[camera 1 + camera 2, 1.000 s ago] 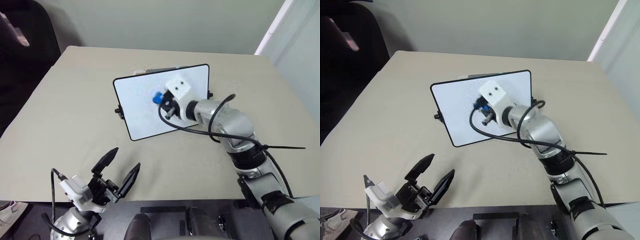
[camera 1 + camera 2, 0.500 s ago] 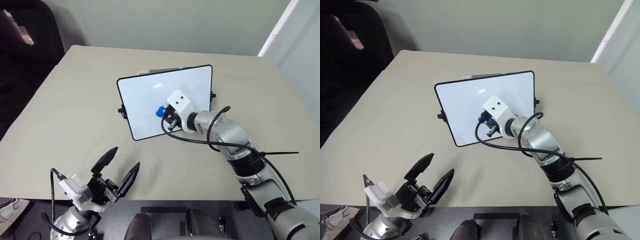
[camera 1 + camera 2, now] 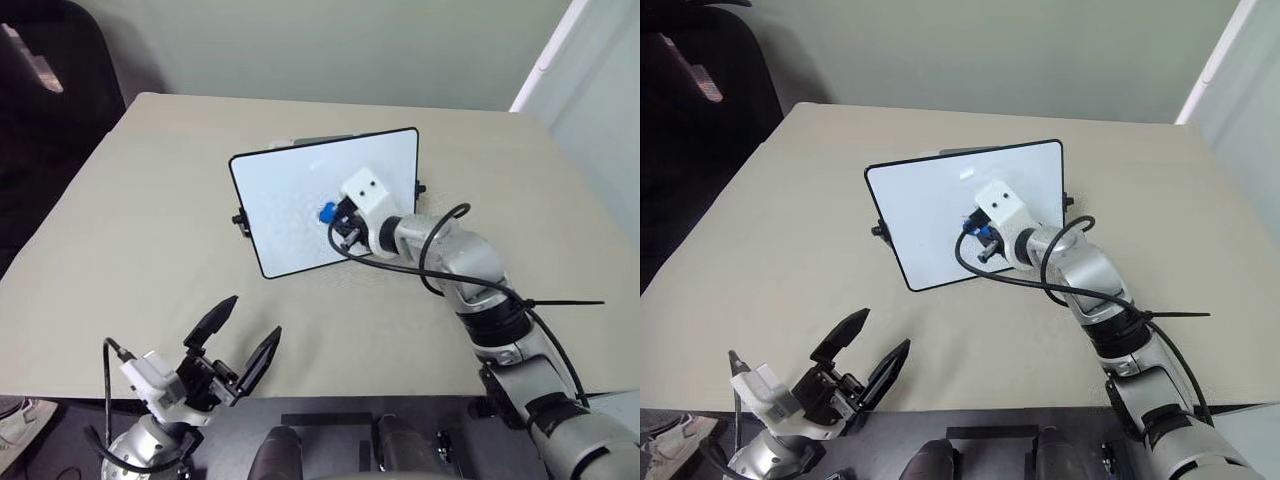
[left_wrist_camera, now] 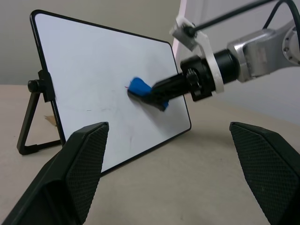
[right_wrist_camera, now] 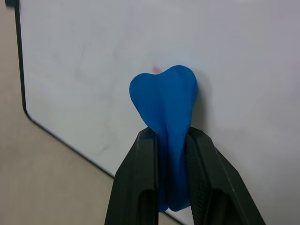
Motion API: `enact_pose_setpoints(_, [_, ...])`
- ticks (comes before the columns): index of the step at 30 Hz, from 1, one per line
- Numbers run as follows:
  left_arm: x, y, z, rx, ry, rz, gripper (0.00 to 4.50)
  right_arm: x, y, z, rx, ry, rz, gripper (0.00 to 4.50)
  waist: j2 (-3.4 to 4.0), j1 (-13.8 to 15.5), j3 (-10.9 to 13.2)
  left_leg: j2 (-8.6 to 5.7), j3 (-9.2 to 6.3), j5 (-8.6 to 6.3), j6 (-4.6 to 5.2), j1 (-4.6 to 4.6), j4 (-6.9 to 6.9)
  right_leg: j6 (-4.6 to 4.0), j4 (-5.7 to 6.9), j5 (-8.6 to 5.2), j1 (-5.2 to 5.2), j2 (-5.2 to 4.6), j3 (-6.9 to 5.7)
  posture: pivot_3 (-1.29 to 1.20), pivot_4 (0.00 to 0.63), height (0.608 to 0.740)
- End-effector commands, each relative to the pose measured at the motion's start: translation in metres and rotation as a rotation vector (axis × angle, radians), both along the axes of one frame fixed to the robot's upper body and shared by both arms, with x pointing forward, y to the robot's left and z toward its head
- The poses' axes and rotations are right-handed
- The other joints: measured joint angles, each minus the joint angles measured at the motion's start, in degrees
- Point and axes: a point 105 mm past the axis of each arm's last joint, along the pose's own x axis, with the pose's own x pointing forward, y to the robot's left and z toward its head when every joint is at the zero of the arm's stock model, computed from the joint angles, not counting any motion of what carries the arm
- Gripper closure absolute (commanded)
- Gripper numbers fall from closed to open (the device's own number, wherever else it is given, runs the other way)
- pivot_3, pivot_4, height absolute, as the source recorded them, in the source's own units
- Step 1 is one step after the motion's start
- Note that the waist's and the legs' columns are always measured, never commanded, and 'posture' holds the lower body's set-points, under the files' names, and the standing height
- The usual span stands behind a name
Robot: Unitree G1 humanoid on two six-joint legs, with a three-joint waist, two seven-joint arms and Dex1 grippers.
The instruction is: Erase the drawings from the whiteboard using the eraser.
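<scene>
The whiteboard [image 3: 280, 205] stands tilted on its black stand in the middle of the table. My right gripper [image 3: 337, 217] is shut on the blue eraser [image 3: 326, 211], which presses against the board's face a little right of its centre. Up close, the eraser [image 5: 165, 101] is squeezed between the two black fingers [image 5: 140, 187]. A tiny red trace of the drawings [image 5: 157, 70] peeks out beside its tip; the eraser hides any more of it. My left gripper [image 3: 250, 320] hangs open near the table's front edge, well short of the board, with nothing in it.
The beige table [image 3: 150, 220] stretches wide around the board. A dark chair [image 3: 50, 70] stands at the far left corner. A black cable [image 3: 400, 262] loops along my right forearm, and a thin tie end sticks out to the right.
My right gripper has slid the eraser lower on the board and slightly to the right. The left gripper has stayed where it was.
</scene>
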Motion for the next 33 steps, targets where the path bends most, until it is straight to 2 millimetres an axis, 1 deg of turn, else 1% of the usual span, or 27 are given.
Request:
enact_pose_setpoints(1, [-0.003,-0.003,0.008,-0.003,-0.032,-0.007,0.0,-0.003,0.006,0.027,0.036,-0.092,0.024,4.04,0.0,0.02,0.0,0.03,0.0,0.0,0.0,0.0,-0.04,0.0,-0.01,-0.01,-0.01,0.03,-0.01,0.0,0.15,0.74])
enact_pose_setpoints(4, [-0.002,-0.002,0.008,-0.003,-0.032,-0.002,0.0,-0.003,0.008,0.025,0.028,-0.088,0.028,4.04,0.0,0.06,0.0,0.08,0.0,-0.02,-0.01,-0.02,-0.1,-0.06,-0.02,-0.09,-0.04,0.06,-0.02,0.0,0.15,0.74])
enact_pose_setpoints(6, [-0.001,-0.001,0.008,-0.003,-0.031,0.002,0.0,-0.002,0.007,0.018,0.014,-0.08,0.023,4.04,0.0,0.09,0.0,0.08,0.0,-0.04,-0.05,-0.04,-0.1,-0.09,-0.03,-0.11,-0.06,0.05,-0.02,0.0,0.15,0.74])
enact_pose_setpoints(7, [-0.001,0.0,0.007,-0.003,-0.031,0.004,0.0,-0.001,0.005,0.013,0.002,-0.073,0.019,4.04,0.0,0.06,0.0,0.08,0.0,-0.06,-0.07,-0.04,-0.1,-0.1,-0.04,-0.12,-0.05,0.05,-0.01,0.0,0.15,0.74])
enact_pose_setpoints(10, [0.0,0.001,0.007,-0.003,-0.031,0.008,0.0,0.003,-0.007,-0.015,-0.068,-0.02,-0.017,4.04,-0.02,0.09,-0.01,0.08,0.0,-0.07,-0.08,-0.02,-0.09,-0.1,-0.04,-0.11,-0.04,0.05,-0.01,0.0,0.15,0.74])
enact_pose_setpoints(12, [0.001,0.002,0.007,-0.004,-0.031,0.011,0.0,0.003,-0.016,-0.03,-0.091,0.01,-0.037,4.04,-0.02,0.16,-0.01,0.08,0.0,-0.07,-0.08,0.03,-0.07,-0.1,-0.04,-0.11,0.04,0.05,-0.01,0.0,0.15,0.74])
enact_pose_setpoints(14, [0.001,0.003,0.008,-0.004,-0.031,0.013,0.0,0.002,-0.021,-0.038,-0.103,0.031,-0.055,4.04,-0.02,0.18,-0.01,0.08,0.0,-0.06,-0.08,0.06,-0.01,-0.09,-0.03,-0.11,0.11,0.05,0.0,0.0,0.15,0.74])
enact_pose_setpoints(16, [0.002,0.004,0.008,-0.004,-0.031,0.013,0.0,0.003,-0.024,-0.04,-0.111,0.037,-0.064,4.04,-0.02,0.16,-0.01,0.08,0.01,-0.05,-0.07,0.09,0.05,-0.06,-0.02,-0.05,0.18,0.05,0.0,0.0,0.15,0.74])
enact_pose_setpoints(21, [0.0,0.002,0.008,-0.004,-0.034,0.006,0.0,0.008,-0.022,-0.024,-0.075,-0.002,-0.074,4.04,-0.01,0.14,0.0,0.08,0.02,0.01,0.04,0.09,0.05,-0.34,-0.02,0.18,0.16,0.1,-0.01,0.0,0.15,0.74])
enact_pose_setpoints(23, [-0.001,0.001,0.009,-0.003,-0.035,0.003,0.0,0.009,-0.02,-0.014,-0.054,-0.026,-0.07,4.04,0.0,0.12,0.0,0.08,0.02,0.04,0.06,0.08,0.05,-0.41,-0.02,0.21,0.15,0.11,0.0,0.0,0.15,0.74])
enact_pose_setpoints(26, [-0.001,0.0,0.009,-0.003,-0.037,0.0,0.0,0.01,-0.013,0.017,0.025,-0.09,-0.067,4.04,0.07,0.0,0.04,0.09,0.02,0.04,0.06,0.03,0.04,-0.43,-0.02,0.23,0.06,0.14,0.0,0.0,0.15,0.74])
enact_pose_setpoints(28, [-0.002,-0.001,0.01,-0.003,-0.038,-0.002,0.0,0.015,-0.017,0.034,0.065,-0.122,-0.107,4.04,0.11,-0.17,0.07,0.09,0.03,0.04,0.06,-0.03,0.0,-0.46,-0.01,0.25,-0.07,0.15,0.03,0.0,0.15,0.74])
enact_pose_setpoints(30, [-0.002,-0.001,0.01,-0.003,-0.038,-0.003,0.0,0.02,-0.025,0.039,0.076,-0.133,-0.15,4.04,0.11,-0.12,0.07,0.13,0.02,0.04,0.06,-0.03,-0.08,-0.46,-0.01,0.24,-0.1,0.18,0.01,0.0,0.15,0.74])
enact_pose_setpoints(33, [-0.001,-0.001,0.01,-0.004,-0.039,-0.004,0.0,0.027,-0.043,0.033,0.047,-0.115,-0.227,4.04,0.1,0.13,0.07,0.14,0.01,0.04,0.06,-0.01,-0.1,-0.54,-0.02,0.16,-0.09,0.18,0.01,0.0,0.15,0.74])
